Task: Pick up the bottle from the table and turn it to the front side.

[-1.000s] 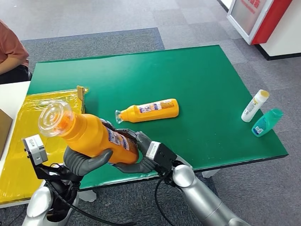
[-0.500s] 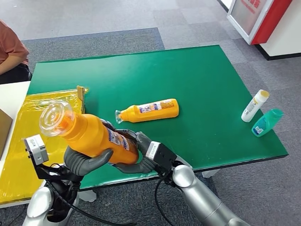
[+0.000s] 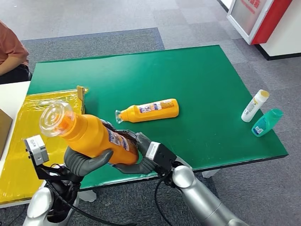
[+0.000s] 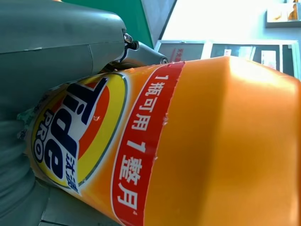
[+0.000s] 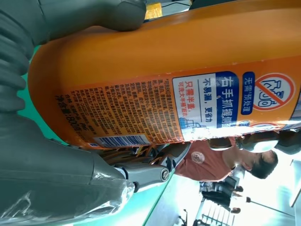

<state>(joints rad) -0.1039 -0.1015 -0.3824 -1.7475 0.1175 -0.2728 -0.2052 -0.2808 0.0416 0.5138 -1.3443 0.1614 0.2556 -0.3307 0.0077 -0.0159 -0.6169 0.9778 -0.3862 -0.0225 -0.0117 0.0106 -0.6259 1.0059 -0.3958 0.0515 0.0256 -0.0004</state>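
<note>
Head view: big orange bottle [image 3: 90, 136] lifted off the green table [image 3: 199, 89], tilted, clear cap [image 3: 53, 117] pointing up and toward the camera. Cradled from below by left hand [image 3: 83, 162], fingers wrapped round the lower body; clasped at the base end by right hand [image 3: 136, 153]. Second orange bottle [image 3: 149, 110] lying flat mid-table; white bottle [image 3: 255, 105] and teal bottle [image 3: 266, 122] standing near the right edge; yellow sheet [image 3: 21, 136] at left.

Left wrist view: grey hand [image 4: 53, 47] pressed against the bottle [image 4: 213, 141], front label facing this camera. Readable: "Tide PRO" in a yellow-ringed roundel, plus a red band with white Chinese characters, "1" twice among them.

Right wrist view: hand [image 5: 42, 155] gripping the bottle [image 5: 177, 47] on its back label: dense small print, a barcode, a blue panel and a red crossed-circle symbol.

For the turn, probably best to roll slowly about the long axis, one hand loosening only while the other grips firm, until the logo side faces forward.
</note>
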